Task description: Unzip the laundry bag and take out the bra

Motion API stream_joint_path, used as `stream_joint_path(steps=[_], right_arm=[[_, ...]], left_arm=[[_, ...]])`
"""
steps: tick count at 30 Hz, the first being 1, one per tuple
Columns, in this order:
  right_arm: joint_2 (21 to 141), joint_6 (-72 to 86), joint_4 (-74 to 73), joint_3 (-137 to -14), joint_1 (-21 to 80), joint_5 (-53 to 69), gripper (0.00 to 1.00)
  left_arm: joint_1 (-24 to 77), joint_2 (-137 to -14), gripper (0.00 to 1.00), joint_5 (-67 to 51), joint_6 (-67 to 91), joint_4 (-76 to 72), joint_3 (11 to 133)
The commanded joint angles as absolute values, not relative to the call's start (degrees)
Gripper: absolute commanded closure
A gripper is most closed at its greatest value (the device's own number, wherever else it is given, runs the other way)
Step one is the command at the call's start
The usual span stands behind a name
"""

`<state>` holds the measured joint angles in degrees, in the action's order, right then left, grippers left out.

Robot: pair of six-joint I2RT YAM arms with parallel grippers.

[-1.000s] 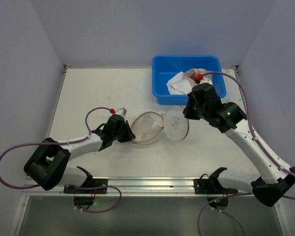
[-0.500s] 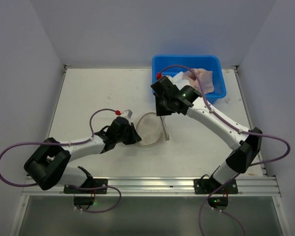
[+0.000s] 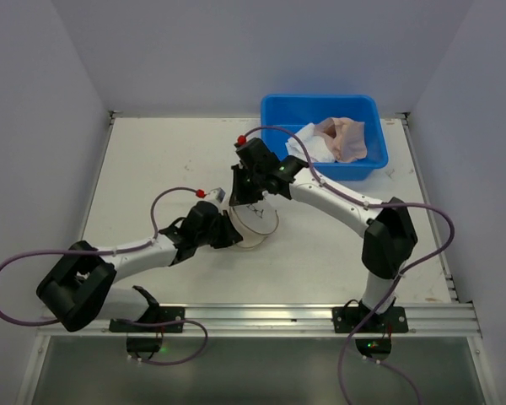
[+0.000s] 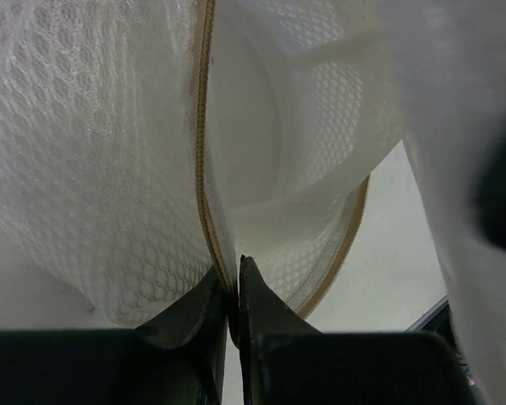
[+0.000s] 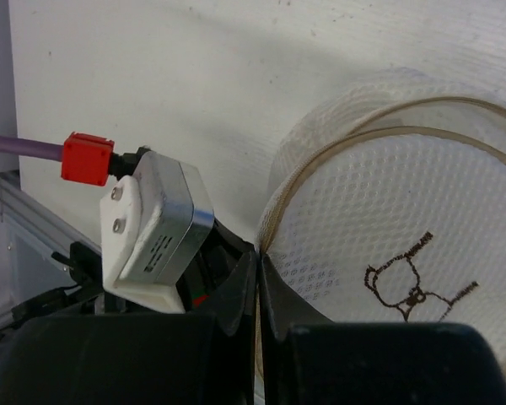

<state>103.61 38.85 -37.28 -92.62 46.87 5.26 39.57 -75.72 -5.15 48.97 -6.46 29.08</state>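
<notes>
Left wrist view: the left gripper [image 4: 234,283] has its fingers [image 4: 194,316] clenched with no gap between them, pinching a fold of the laundry bag [image 4: 93,169] where the tan zipper band [image 4: 204,169] runs down between the tips. White mesh fills this view and the open, hollow interior of the bag shows above the grasp. No other view shows this.

Right wrist view: the right gripper [image 5: 257,261] has its fingers [image 5: 232,295] closed tight on the rim of the laundry bag [image 5: 379,228] at its left edge. Here the flat circular panel with the dark bra outline [image 5: 413,278] is legible. The panel faces this camera. Just left of the grasp sits the left arm's silver-and-white camera housing [image 5: 152,228] with a red connector [image 5: 86,158].

Top view: the two grasps cannot be made out, but the layout can. The laundry bag [image 3: 257,221] is held up over the counter [image 3: 169,160] near its middle, with the left gripper [image 3: 225,234] at its left edge and the right gripper [image 3: 249,201] on its far-left side, close together. The blue tub [image 3: 320,99] stands at the far right, apart from the bag, and holds a pink garment [image 3: 344,137] and a white cloth [image 3: 308,145]. Whether the pink garment is the bra cannot be told.
</notes>
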Motion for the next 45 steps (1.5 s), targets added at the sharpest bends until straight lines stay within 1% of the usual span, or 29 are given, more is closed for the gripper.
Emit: stream_joint_path(steps=[1, 4, 7, 9, 10, 13, 14, 15, 16, 19, 20, 23, 24, 25, 26, 27, 30, 31, 33, 34, 40, 41, 42, 43, 44, 45], right_arm=[[105.8, 41.7, -24.3, -89.7, 47.1, 12.7, 1.0], [108.5, 42.1, -19.6, -87.6, 47.1, 14.3, 1.0], [110.9, 43.3, -15.4, -85.2, 47.1, 16.1, 1.0], [111.7, 43.9, -12.2, -83.2, 47.0, 16.6, 1.0], [112.3, 44.4, -11.1, -81.8, 47.0, 16.9, 0.99], [113.3, 44.7, -8.9, -80.6, 47.0, 16.0, 0.98], [114.2, 44.6, -8.7, -80.5, 47.0, 15.6, 0.98], [114.6, 44.6, -8.5, -80.5, 47.0, 15.6, 0.98], [115.0, 44.6, -8.3, -80.4, 47.1, 15.6, 0.97], [116.4, 44.9, -6.9, -80.2, 47.0, 16.1, 0.93], [116.5, 45.2, -6.2, -79.8, 47.0, 16.5, 0.92], [116.2, 45.1, -5.5, -78.8, 47.0, 17.6, 0.79], [114.8, 44.3, -5.7, -78.6, 47.0, 17.7, 0.68], [113.7, 43.9, -6.1, -78.2, 47.0, 17.9, 0.61], [112.5, 43.4, -7.2, -78.2, 47.0, 18.1, 0.54], [109.6, 41.9, -8.1, -78.3, 47.0, 17.5, 0.41], [103.6, 38.3, -14.0, -80.2, 47.0, 15.0, 0.22], [102.1, 37.5, -15.8, -81.5, 47.1, 14.2, 0.13], [98.8, 34.9, -20.0, -82.3, 47.0, 12.0, 0.07], [95.6, 34.1, -21.1, -83.0, 47.0, 10.0, 0.02], [86.8, 29.9, -29.0, -85.3, 44.4, 6.4, 0.01], [83.8, 29.4, -30.9, -84.8, 43.6, 1.8, 0.01], [82.1, 28.7, -31.5, -84.0, 42.8, 0.0, 0.01], [80.2, 28.6, -31.9, -81.9, 40.4, -2.4, 0.01], [75.7, 28.7, -32.3, -80.4, 38.6, -5.7, 0.01], [73.2, 29.0, -32.3, -78.8, 34.1, -6.1, 0.01]], left_arm=[[39.8, -74.1, 0.87, -4.7, 49.8, -8.4, 28.0], [39.8, -73.4, 0.86, -4.8, 50.1, -8.3, 27.2], [39.7, -71.7, 0.81, -4.3, 50.4, -7.2, 26.1], [39.6, -69.6, 0.76, -3.9, 50.2, -6.2, 25.3], [39.1, -68.0, 0.64, -4.0, 49.7, -4.8, 25.1], [38.3, -65.2, 0.51, -3.2, 48.4, -0.1, 25.1], [38.2, -62.9, 0.41, -2.7, 47.7, 2.7, 25.1], [38.1, -61.6, 0.37, -2.1, 47.5, 4.1, 25.1], [38.1, -59.1, 0.29, -1.5, 47.1, 6.7, 25.2], [38.0, -54.5, 0.18, -1.4, 46.8, 11.7, 25.6], [38.0, -53.4, 0.17, -1.2, 46.6, 13.0, 26.0], [37.8, -49.1, 0.15, 0.9, 46.0, 17.7, 27.8], [37.6, -48.4, 0.13, 2.4, 45.7, 20.3, 28.5], [37.6, -47.5, 0.07, 3.2, 44.9, 21.6, 30.3], [37.4, -47.2, 0.05, 3.9, 44.6, 22.9, 31.5], [37.3, -47.0, 0.0, 4.9, 43.8, 25.2, 32.6], [37.0, -47.1, 0.0, 6.1, 42.7, 27.9, 37.1], [37.0, -47.2, 0.0, 6.2, 41.9, 28.3, 39.3], [36.8, -47.6, 0.0, 6.7, 41.3, 29.5, 41.6], [36.7, -48.1, 0.0, 7.3, 40.7, 30.0, 43.8], [35.9, -49.3, 0.0, 9.9, 38.8, 32.3, 51.7], [35.5, -49.3, 0.0, 10.4, 38.8, 32.8, 52.6], [35.4, -49.2, 0.0, 11.0, 38.6, 33.7, 53.3], [35.2, -49.1, 0.0, 12.5, 38.1, 34.0, 54.6], [34.9, -49.0, 0.0, 13.5, 37.9, 34.4, 55.0], [34.7, -48.7, 0.0, 16.1, 37.7, 35.1, 55.3]])
